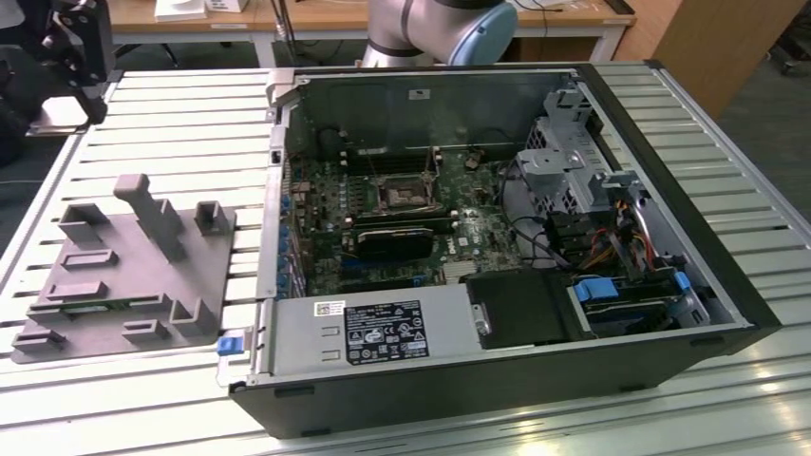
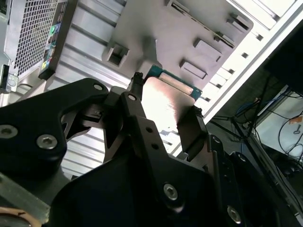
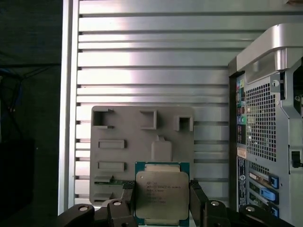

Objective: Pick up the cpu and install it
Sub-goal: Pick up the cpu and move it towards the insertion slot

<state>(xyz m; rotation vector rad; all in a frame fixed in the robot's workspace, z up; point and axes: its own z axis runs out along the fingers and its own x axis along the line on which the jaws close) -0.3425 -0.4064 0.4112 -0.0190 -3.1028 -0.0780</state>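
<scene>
The gripper has the cpu clamped between its two dark fingers. They press on opposite edges of the chip, with its silver lid and thin green rim facing the first wrist view. The second wrist view shows the same grip from behind: the fingers are drawn in narrow on the chip's sides, and the bright metal lid catches the light.

Behind the chip lies the grey plastic fixture block, resting on the slatted metal table. The chip seems to hang clear of the block rather than sit in it, so I take the pick-up as done and the carry to the board as the step in hand.

In the exterior view the open computer case lies on its side, just beside the block on the exterior view's right. The green motherboard is exposed inside, with its dark square socket near the middle, well apart from the block. Seating the chip would call for bringing it level over that socket, with edges and corner matched and no tilt. It should then be set down gently, since a skewed or forced drop could damage the contacts.
</scene>
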